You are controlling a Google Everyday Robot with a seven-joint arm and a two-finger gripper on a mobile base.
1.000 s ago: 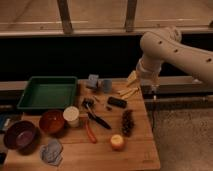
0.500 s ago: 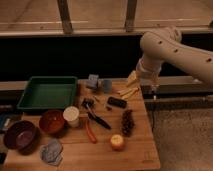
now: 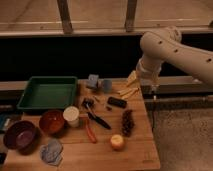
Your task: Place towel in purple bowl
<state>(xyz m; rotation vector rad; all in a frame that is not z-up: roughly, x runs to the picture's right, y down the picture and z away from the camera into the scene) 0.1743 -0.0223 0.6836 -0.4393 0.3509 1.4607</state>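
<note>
The towel (image 3: 51,151), a crumpled grey-blue cloth, lies at the front left of the wooden table. Just left of it and slightly behind sits the dark purple bowl (image 3: 20,136), with nothing visible inside. My gripper (image 3: 154,92) hangs at the end of the white arm over the table's right edge, far from both towel and bowl. It stands open and holds nothing.
An orange-brown bowl (image 3: 51,121) and a white cup (image 3: 71,115) stand beside the purple bowl. A green tray (image 3: 48,92) sits at the back left. Grey-blue blocks (image 3: 93,81), pliers (image 3: 90,131), a black bar (image 3: 116,102), a pine cone (image 3: 128,122) and a yellow fruit (image 3: 117,142) lie mid-table.
</note>
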